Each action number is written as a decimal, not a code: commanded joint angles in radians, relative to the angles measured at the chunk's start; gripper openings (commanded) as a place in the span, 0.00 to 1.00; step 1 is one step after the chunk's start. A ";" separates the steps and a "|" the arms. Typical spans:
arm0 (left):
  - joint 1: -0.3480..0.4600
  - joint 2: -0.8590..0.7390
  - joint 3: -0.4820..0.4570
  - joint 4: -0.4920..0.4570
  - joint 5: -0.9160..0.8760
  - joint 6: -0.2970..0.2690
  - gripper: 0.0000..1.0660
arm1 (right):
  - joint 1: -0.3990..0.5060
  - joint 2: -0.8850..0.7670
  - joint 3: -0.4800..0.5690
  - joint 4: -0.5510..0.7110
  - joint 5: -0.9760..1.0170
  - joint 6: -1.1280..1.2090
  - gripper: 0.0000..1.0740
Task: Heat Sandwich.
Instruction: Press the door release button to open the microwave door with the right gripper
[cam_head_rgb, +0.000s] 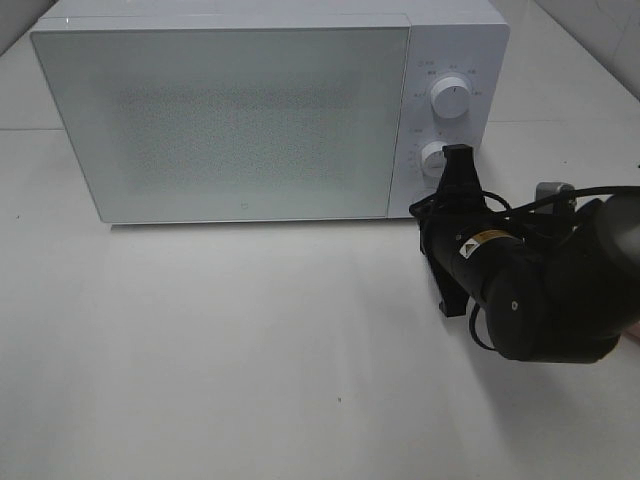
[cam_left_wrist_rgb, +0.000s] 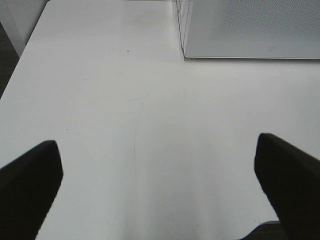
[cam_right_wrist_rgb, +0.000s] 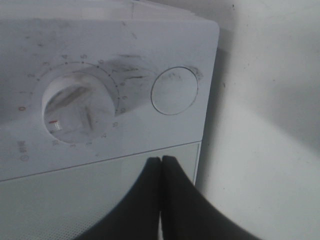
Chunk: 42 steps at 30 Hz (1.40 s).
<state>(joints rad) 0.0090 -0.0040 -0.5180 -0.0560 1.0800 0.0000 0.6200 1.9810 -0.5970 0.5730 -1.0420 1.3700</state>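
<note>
The sandwich is out of view in all three views. The white microwave stands at the back of the table with its frosted door closed. My right gripper is shut with nothing in it, its tip just in front of the control panel beside the lower knob. In the right wrist view the shut fingertips point at the panel's edge, short of the timer knob and a round button. My left gripper hangs open over bare table, holding nothing.
An upper knob sits on the panel above the lower one. The microwave's front corner shows in the left wrist view, away from the left fingers. The white table spreads in front of the oven.
</note>
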 joint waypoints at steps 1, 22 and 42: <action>0.001 -0.017 0.001 -0.006 -0.009 -0.010 0.94 | -0.015 0.035 -0.052 -0.016 0.019 0.011 0.00; 0.001 -0.017 0.001 -0.006 -0.009 -0.009 0.94 | -0.129 0.126 -0.175 -0.051 0.053 0.026 0.00; 0.001 -0.017 0.001 -0.006 -0.009 -0.009 0.94 | -0.132 0.174 -0.244 -0.014 -0.015 0.006 0.00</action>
<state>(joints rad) 0.0090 -0.0040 -0.5180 -0.0560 1.0800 0.0000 0.4940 2.1540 -0.8120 0.5560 -0.9650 1.3920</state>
